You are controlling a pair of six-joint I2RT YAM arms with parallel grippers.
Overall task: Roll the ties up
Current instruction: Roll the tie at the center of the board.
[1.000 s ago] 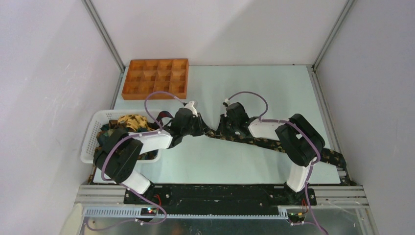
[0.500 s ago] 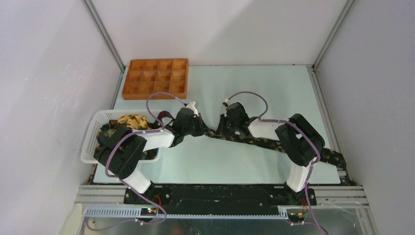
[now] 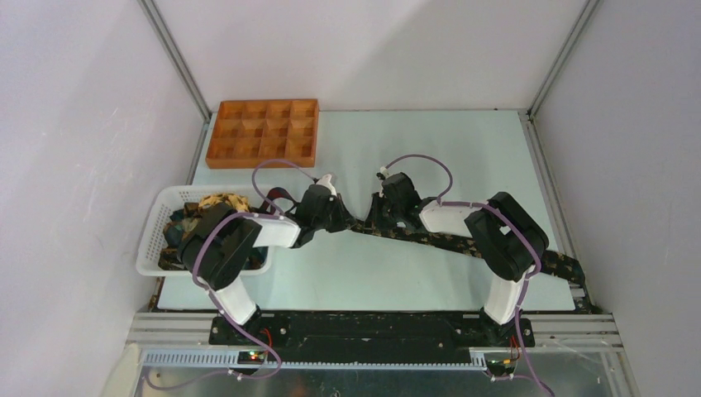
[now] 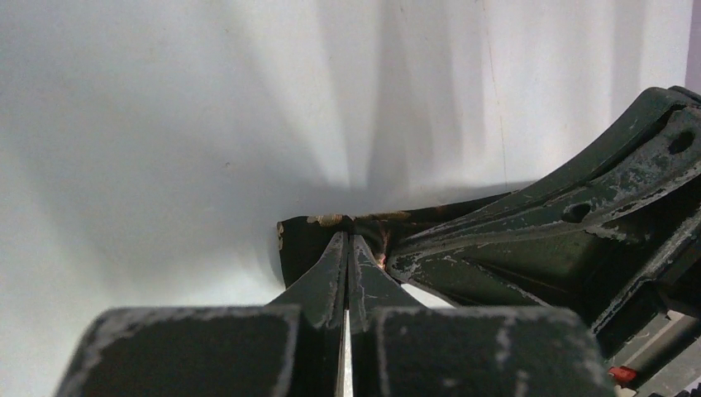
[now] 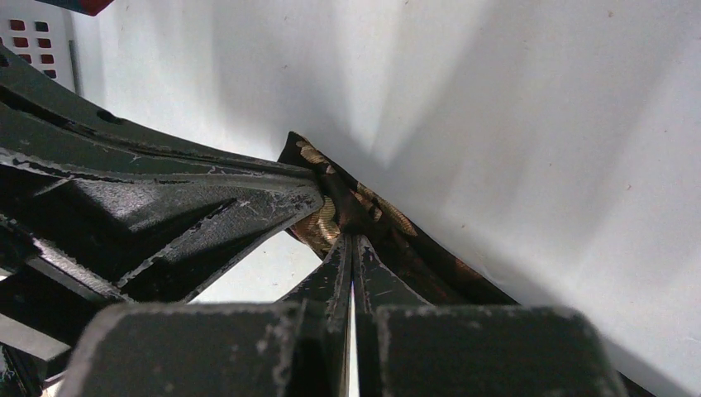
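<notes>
Since the earlier view, your left arm [image 3: 225, 252] has swung its elbow inward toward the middle of the table [image 3: 463, 157]. The left pincer [image 4: 348, 241] has gone from part-open to closed and come down a little, and the right arm has not shifted.

One tie [image 3: 438, 241] lies flat across the table, running from the centre out to the right near edge, where its far end seems to reach the border. Both pincers meet at its inner end. The left pincer is clamped on the fabric just behind the tie's tip. The right pincer [image 5: 352, 238] is clamped on the same end right beside it, the two nearly touching.

The step in hand appears to be starting the roll.
- Turn the pinched end over onto the strip with both wrists together.
- Keep the first turn tight and square to the tie's length.
- Let the free length trail slack so that it does not drag sideways.
- With the pincers this close, watch that they do not collide as they rotate.

Left of the work, a white basket [image 3: 153, 240] holds a heap of ties [image 3: 216, 201], partly hidden under the left arm. An orange tray [image 3: 260, 163] stands at the far left corner, well apart. Neither looks likely to block the roll.
</notes>
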